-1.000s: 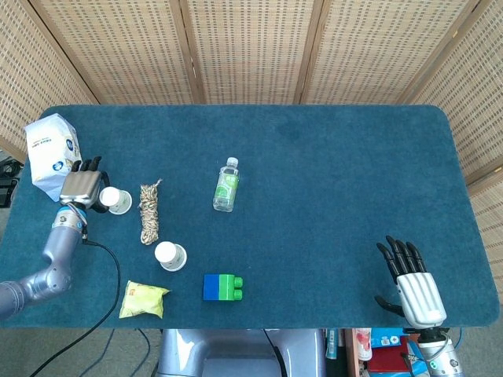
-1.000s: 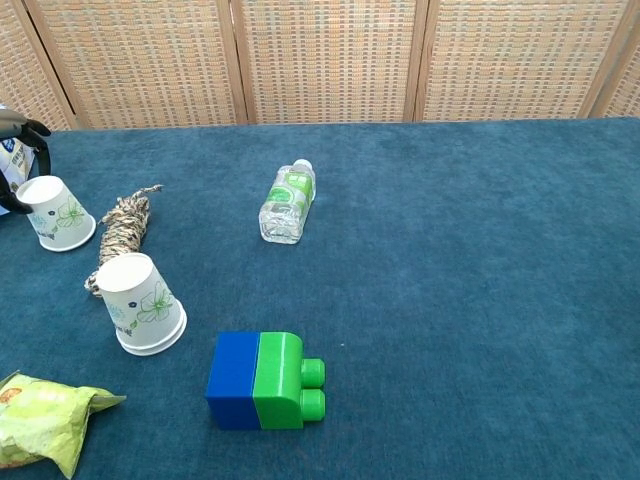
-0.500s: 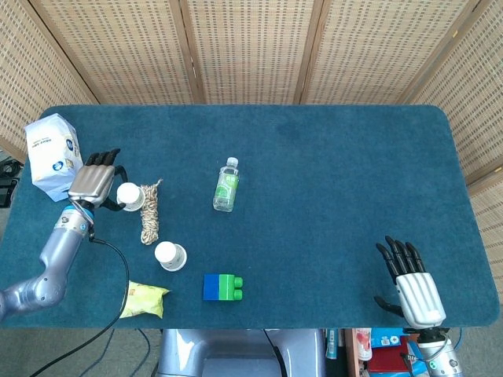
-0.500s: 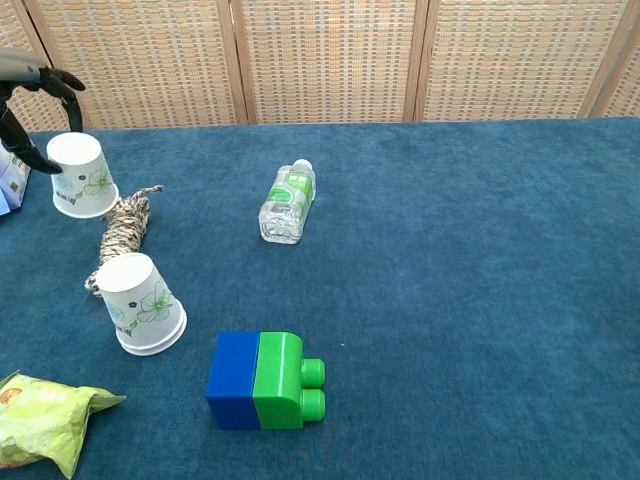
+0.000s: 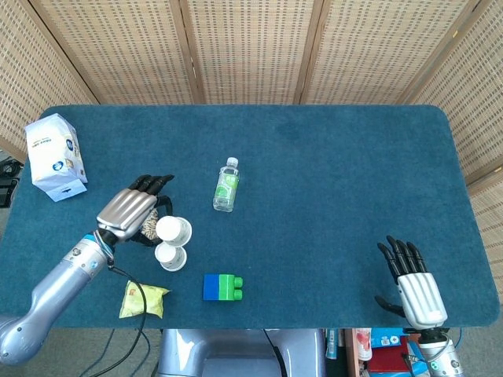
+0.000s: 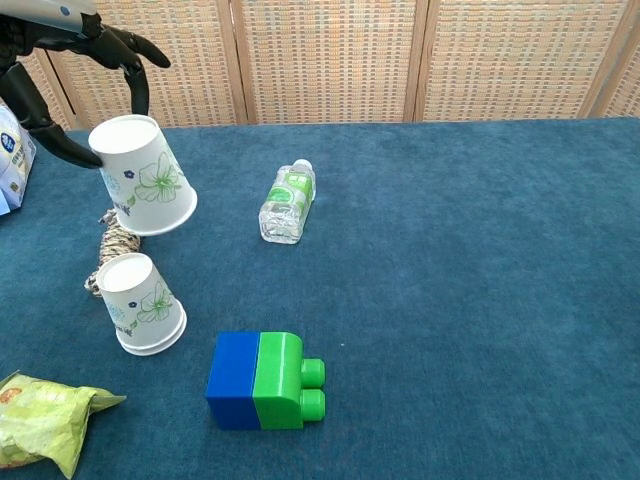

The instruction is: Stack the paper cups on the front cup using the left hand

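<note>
Aloft, a white flower-printed paper cup (image 6: 145,189) is gripped upside down by the left hand (image 5: 130,212) above its upturned twin (image 6: 143,303); the right hand (image 5: 412,284) rests idle, fingers spread.

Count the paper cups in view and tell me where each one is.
2. One white floral paper cup is held aloft, upside down, by the left robot hand; the other white floral paper cup stands upside down on the table beneath it. None appear hidden.
</note>
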You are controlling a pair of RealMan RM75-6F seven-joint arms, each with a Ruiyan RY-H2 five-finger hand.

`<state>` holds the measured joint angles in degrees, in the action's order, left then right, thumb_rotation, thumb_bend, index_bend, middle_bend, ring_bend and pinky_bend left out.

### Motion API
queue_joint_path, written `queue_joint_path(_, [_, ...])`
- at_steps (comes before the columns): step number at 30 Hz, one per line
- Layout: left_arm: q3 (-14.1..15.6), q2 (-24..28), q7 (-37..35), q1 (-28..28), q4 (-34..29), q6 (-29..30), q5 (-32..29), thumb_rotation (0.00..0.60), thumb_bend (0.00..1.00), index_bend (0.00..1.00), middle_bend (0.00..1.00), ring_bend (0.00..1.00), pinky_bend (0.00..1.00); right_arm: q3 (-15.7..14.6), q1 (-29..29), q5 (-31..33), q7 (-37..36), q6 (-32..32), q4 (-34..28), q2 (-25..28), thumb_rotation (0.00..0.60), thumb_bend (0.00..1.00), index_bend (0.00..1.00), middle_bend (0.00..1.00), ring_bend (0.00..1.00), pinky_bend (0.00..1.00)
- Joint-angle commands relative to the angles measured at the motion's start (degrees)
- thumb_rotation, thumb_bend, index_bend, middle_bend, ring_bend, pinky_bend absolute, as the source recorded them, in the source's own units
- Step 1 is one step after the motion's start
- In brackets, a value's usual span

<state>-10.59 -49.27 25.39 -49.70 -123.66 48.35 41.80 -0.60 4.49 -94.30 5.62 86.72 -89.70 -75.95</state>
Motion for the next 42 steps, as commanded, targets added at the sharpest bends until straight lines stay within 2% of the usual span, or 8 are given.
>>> queue_joint_path(1, [1.15, 0.58, 0.01, -0.34, -1.18, -0.67, 0.7, 0.6, 0.21, 0.43, 0.0, 0.0, 0.0, 0.0, 0.0, -0.08, -0.07, 0.05, -0.03, 0.05, 0.6, 0.0, 0.0, 0.0, 0.0, 0.0])
queue_joint_path(11, [4.41, -0.61, 0.91, -0.49, -0.01, 0.42, 1.01, 0.6, 0.2, 0.43, 0.0, 0.0, 0.0, 0.04, -0.07, -0.11, -0.1, 0.2, -0.04, 0.04, 0.6, 0.0, 0.0, 0.0, 0.0, 0.0])
queue_joint_path(36, [9.02, -3.28, -0.53, -1.68, 4.4, -1.77, 0.78, 0.6, 0.21, 0.43, 0.0, 0.0, 0.0, 0.03, -0.14, -0.23, 0.19, 0.28, -0.08, -0.07, 0.6, 0.0, 0.0, 0.0, 0.0, 0.0])
queue_joint_path(42, [9.88, -6.27, 0.47, -1.8, 7.38, -0.04, 0.25, 0.6, 0.21, 0.2, 0.0, 0.0, 0.0, 0.02, -0.16, -0.26, 0.28, 0.3, -0.02, -0.09, 0.6, 0.0, 0.0, 0.0, 0.0, 0.0])
